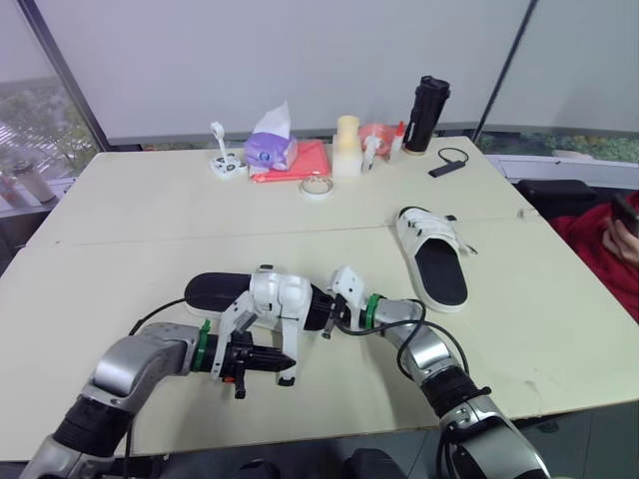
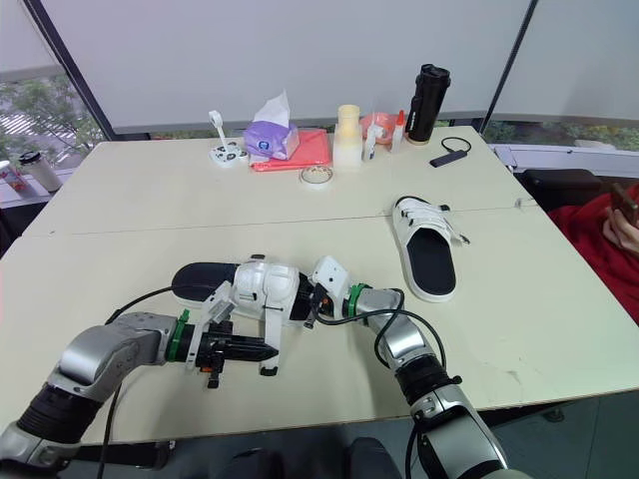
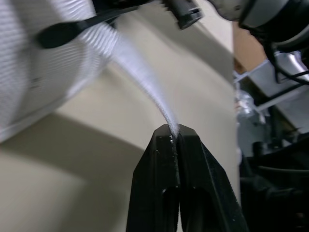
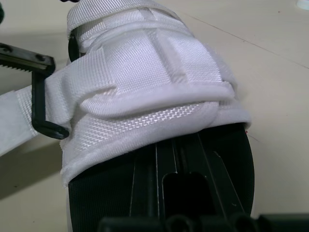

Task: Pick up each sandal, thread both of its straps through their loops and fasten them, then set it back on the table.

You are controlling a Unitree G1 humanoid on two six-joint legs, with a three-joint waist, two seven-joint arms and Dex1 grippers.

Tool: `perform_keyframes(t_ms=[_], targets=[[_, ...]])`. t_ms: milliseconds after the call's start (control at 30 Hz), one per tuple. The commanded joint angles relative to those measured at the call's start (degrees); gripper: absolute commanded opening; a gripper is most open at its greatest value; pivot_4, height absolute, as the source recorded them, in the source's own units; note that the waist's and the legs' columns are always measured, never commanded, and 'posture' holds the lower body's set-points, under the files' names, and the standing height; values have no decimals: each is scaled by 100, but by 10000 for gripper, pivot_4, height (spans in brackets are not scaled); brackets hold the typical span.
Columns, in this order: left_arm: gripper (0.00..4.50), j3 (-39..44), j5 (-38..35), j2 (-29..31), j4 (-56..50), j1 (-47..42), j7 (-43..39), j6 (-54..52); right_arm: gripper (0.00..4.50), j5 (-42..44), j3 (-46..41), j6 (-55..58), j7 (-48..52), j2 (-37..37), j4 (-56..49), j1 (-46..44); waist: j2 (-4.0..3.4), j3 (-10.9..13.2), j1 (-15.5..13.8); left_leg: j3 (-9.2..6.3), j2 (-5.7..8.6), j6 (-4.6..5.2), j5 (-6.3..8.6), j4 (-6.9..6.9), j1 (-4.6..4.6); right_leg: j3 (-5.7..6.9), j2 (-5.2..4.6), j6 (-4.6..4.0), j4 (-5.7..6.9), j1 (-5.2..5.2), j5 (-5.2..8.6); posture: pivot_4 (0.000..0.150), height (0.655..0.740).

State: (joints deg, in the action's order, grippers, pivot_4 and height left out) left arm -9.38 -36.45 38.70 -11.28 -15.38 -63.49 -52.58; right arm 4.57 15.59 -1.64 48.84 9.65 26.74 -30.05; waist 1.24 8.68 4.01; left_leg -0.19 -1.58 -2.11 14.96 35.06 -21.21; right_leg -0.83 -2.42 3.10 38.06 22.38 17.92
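Left fingers [image 3: 154,183] pinching strap [image 3: 141,73] (pulled taut), right fingers [image 4: 145,203] gripping sandal [image 4: 145,82], forearms converging

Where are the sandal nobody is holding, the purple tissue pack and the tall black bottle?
sandal [image 1: 440,271]: left eye view, its black footbed.
purple tissue pack [image 1: 268,150]: left eye view, its purple side.
tall black bottle [image 1: 426,115]: left eye view, middle of its body.

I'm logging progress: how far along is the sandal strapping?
Nothing is clearly finished: the far sandal lies on the table, its straps unreadable. In hand: the left gripper pinches a strap of the near sandal, with the right gripper against it. Left: fasten that strap, set it down, check the other.
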Motion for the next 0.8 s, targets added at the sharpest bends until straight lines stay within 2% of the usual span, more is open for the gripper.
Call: perform_keyframes(t_ms=[33, 200, 367, 500, 700, 800], targets=[[131, 553, -871, 26, -569, -8, -74, -513, 0, -351, 285, 307, -79, -17, 486, 219, 1, 1, 1, 0, 0, 0, 0, 0, 0, 0, 1, 0, 0, 0, 0, 1500, 7400], [131, 1344, -1632, -476, -290, -511, 598, -1030, 0, -360, 308, 295, -50, -21, 501, 214, 7, 3, -4, -2, -1, 0, 0, 5, 0, 2, 3, 4, 0, -2, -2, 1500, 7400], [131, 1888, -1500, -1441, 632, -1145, 1972, -1003, 0, -364, 319, 287, -66, -90, 557, 147, 16, 3, 0, -4, -2, 0, 0, 11, -2, 2, 16, 22, 0, -3, -11, 1500, 7400], [131, 2343, -1617, -1914, 1188, -1351, 2779, -1147, 0, -381, 316, 273, -66, -86, 542, 183, 17, 3, -7, -5, -14, -2, -1, 13, -2, -7, 39, 27, 0, -4, -14, 1500, 7400], [131, 2358, -1603, -2124, 1276, -1269, 3299, -1427, 0, -411, 307, 279, -74, -77, 475, 259, 17, 0, -11, -12, -22, -8, -4, 17, 2, -9, 54, 27, 1, -10, -16, 1500, 7400], [8774, 2352, -1683, -2077, 1237, -1273, 3255, -1488, 0, -415, 304, 276, -75, -77, 465, 270, 17, 0, -12, -12, -22, -12, -6, 16, 6, -9, 54, 27, 1, -14, -16, 1500, 7400]])
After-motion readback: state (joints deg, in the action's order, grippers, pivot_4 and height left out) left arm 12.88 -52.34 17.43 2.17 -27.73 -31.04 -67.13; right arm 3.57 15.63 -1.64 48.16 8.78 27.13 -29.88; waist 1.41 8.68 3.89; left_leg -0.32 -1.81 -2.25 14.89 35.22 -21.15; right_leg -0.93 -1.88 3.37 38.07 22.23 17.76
